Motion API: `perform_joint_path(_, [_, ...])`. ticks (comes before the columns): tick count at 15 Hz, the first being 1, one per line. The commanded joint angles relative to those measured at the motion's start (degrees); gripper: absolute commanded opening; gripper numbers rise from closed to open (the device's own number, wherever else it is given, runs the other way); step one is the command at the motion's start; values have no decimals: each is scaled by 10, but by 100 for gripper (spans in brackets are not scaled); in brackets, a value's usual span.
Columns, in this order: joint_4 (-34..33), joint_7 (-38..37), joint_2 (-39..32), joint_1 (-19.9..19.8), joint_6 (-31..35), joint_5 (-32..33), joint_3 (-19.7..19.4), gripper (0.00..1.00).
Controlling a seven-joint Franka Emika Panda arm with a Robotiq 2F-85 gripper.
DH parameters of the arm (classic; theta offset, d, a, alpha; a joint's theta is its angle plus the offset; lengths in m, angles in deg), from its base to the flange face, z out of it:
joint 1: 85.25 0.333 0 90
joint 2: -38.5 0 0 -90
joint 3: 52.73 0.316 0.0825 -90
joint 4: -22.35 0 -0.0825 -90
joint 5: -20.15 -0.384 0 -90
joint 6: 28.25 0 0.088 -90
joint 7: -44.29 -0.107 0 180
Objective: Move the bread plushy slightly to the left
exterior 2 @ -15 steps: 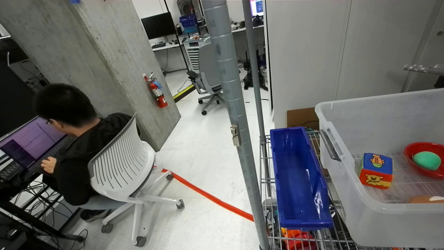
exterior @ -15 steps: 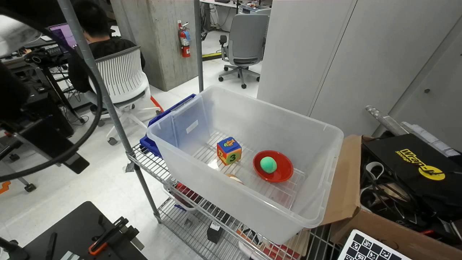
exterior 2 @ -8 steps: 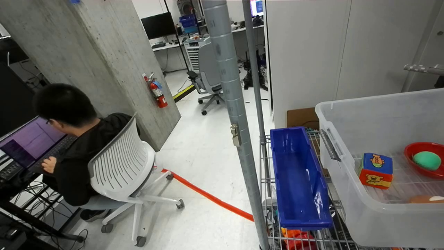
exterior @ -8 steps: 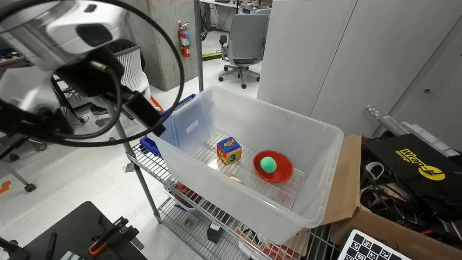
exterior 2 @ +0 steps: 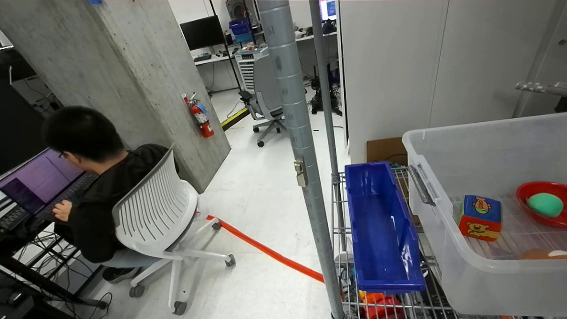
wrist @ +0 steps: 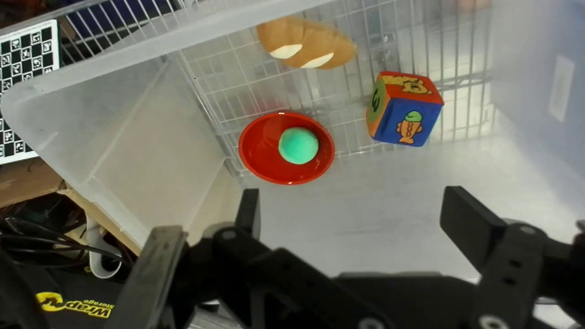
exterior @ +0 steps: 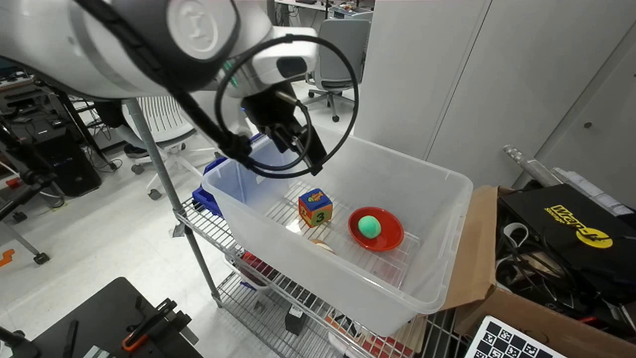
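The bread plushy is a tan loaf with white patches. It lies on the floor of the clear bin, and shows whole in the wrist view. In an exterior view only its top edge shows past the near wall. It is partly cut off by the bin wall in an exterior view. My gripper is open and empty, with its fingers wide apart. In an exterior view a black finger hangs over the far left part of the bin, above and apart from the plushy.
The clear bin has high walls around the things. A red bowl holds a green ball. A colourful cube stands near the plushy. A blue tray, a shelf post and a cardboard box stand close by.
In an exterior view the arm has swung in from the left, and the gripper is now over the bin. The plushy, bowl, ball and cube have not moved.
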Motion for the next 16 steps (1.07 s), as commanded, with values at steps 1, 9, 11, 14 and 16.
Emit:
perform_joint_path(1, [-146, -28, -138, 52, -47, 11, -54, 100])
perform_joint_path(9, [-394, 9, -374, 96, -167, -141, -126, 100])
perform_joint_path(11, [-421, 3, -413, 97, -171, -155, -138, 100])
perform_joint_path(14, [-448, -3, -460, 98, -182, -170, -151, 100])
perform_joint_path(16, [-453, -1, -485, 100, -182, -171, -158, 100])
